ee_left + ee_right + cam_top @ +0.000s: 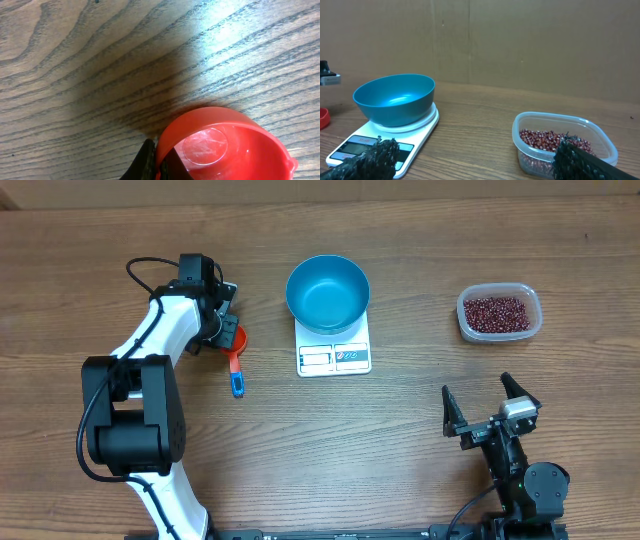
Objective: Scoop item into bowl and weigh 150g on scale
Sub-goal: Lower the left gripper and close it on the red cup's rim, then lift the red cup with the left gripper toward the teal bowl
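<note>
Small dark red-brown beans sit in a loose heap in a clear, rounded-rectangular plastic container at the 3 o'clock side of the wood-grain tabletop, seen from overhead. None are in the deep, round, bright blue plastic bowl, which stands empty on the flat white rectangular kitchen scale at centre. At 9 o'clock of the scale lies the orange-red plastic scoop, its long axis running 12 to 6, with the cup at the far end and the blue handle tip toward the robot. The left fingers are closed on the wall of the scoop's cup, apparently one inside the rim and one outside. The right fingers are spread wide and hold nothing, at roughly 6 o'clock of the container. The beans lie well apart from the scoop, at 3 o'clock beyond bowl and scale. The right arm is nearer them, yet the tool is in the left — the coming move likely calls for a carry across the scale.
</note>
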